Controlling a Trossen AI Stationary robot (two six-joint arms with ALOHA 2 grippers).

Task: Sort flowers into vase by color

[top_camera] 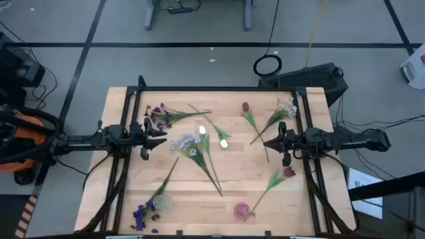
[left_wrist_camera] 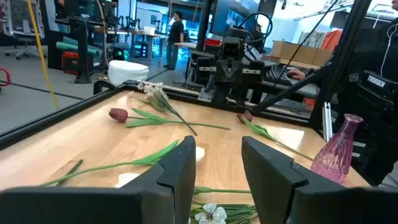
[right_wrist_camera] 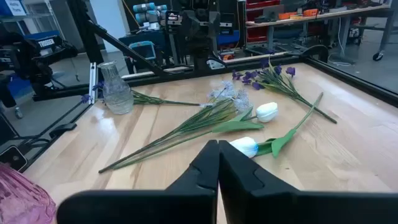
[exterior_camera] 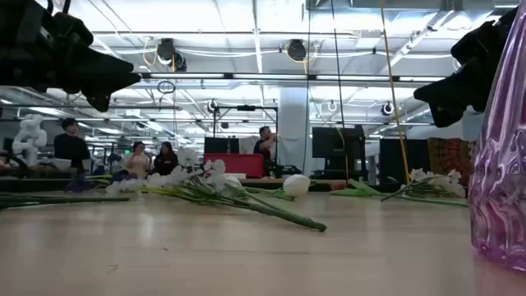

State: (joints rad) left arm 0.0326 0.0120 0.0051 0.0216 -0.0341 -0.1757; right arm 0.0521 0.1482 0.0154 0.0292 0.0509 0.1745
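On the dark robot arm beyond the pink vase [left_wrist_camera: 337, 149], white "TROSSEN" lettering.

desk [top_camera: 232, 192]: pale wood planks, smooth, satin sheen
pink vase [left_wrist_camera: 337, 149]: ribbed translucent glass, glossy
clear vase [right_wrist_camera: 116, 89]: ribbed clear glass, shiny
left hand [left_wrist_camera: 216, 171]: matt dark plastic fingers
white tulips [right_wrist_camera: 266, 111]: smooth, matt, cloth-like petals
desk frame [top_camera: 212, 89]: black metal rail

Wooden table [top_camera: 239, 179], light planks, dark metal frame. Grey floor beyond its far edge bore a coiled black cable [top_camera: 267, 65]. Several people [exterior_camera: 152, 158] sat at distant desks; one stood [exterior_camera: 265, 146] near monitors.
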